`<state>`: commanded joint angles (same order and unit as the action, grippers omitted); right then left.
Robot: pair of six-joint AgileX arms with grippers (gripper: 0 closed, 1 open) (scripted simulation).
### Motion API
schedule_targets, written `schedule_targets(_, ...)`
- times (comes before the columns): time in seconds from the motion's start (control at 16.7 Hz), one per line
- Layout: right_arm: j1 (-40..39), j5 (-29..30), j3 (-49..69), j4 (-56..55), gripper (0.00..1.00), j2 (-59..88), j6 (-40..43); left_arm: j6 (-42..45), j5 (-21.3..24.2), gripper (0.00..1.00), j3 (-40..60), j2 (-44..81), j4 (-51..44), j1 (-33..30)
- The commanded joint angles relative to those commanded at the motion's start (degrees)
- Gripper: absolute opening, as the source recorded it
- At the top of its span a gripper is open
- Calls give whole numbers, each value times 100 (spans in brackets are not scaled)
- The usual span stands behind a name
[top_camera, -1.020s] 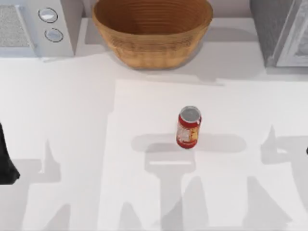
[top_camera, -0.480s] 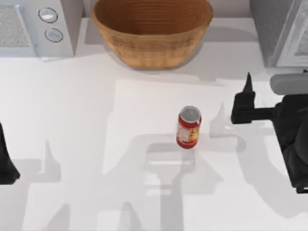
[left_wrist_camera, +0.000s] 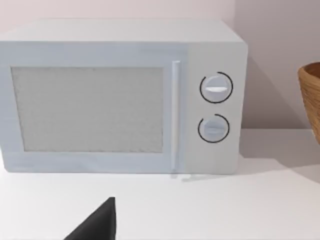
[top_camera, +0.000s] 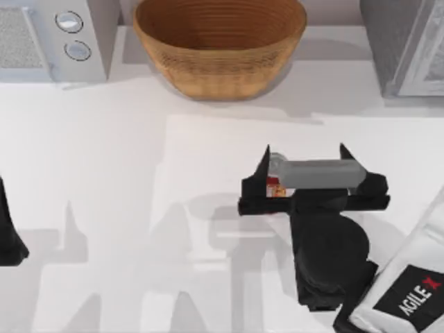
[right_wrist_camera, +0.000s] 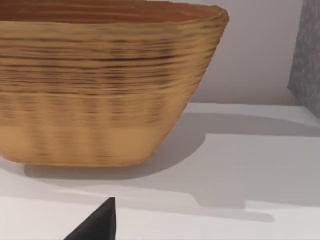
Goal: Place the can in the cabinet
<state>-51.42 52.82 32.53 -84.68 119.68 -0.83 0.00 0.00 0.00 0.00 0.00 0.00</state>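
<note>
red tin is now almost hidden: the can point(top_camera: 275, 186) stands near the middle of the tabletop point(top_camera: 104, 173), and the right gripper point(top_camera: 304, 161), which a second ago was out past the right edge and half a second ago hung just inside it, now sits right over the can. its jaws stand wide, one black tip just left of the can and the other well to the can's right, so the can is beside one finger rather than centred between them, and nothing is gripped yet. the can itself has not shifted from its spot.

i judge this as the reach nearly done; the jaws likely need to shift left and settle lower before closing. the cabinet point(top_camera: 406, 45) waits at the far right corner of the tabletop, well apart from the can, with the wicker basket point(top_camera: 219, 45) at the far edge between it and the white microwave point(left_wrist_camera: 122, 95) in the far left corner. the left gripper point(top_camera: 8, 236) stays parked at the left edge.
</note>
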Motion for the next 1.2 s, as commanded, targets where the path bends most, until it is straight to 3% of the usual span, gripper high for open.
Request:
schedule_targets(0.48,-849,923,679,-1609,100,2087,10,0,0,100,0,0,0,0)
schedule_targets(1.2,-651,732,1027,-1507,100,2319,4,0,0,100,0,0,0,0)
